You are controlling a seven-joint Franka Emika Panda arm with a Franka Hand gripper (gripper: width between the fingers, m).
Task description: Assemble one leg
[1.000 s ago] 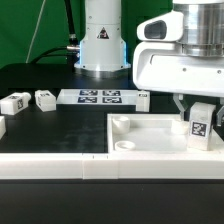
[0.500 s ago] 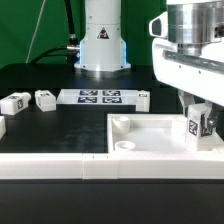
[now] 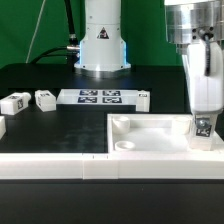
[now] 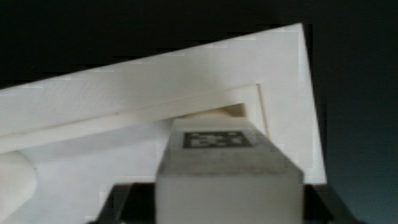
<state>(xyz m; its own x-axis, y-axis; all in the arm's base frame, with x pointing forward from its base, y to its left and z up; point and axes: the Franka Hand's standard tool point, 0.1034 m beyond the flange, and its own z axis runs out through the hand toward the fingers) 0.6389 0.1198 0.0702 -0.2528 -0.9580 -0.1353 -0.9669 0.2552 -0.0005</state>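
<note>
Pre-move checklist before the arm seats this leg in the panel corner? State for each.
1. Leg held in gripper: ok, the fingers close on it in both views.
2. Leg upright: ok, its tag faces the exterior camera squarely.
3. Leg over the white panel at the corner on the exterior view's right: ok, the wrist view shows the leg in front of the corner recess.
4. Leg lined up with the corner hole: cannot tell, the leg hides the hole.
5. Leg touching the panel: cannot tell, no gap is visible either way.
6. Spare legs lying away from the panel: ok.
</note>
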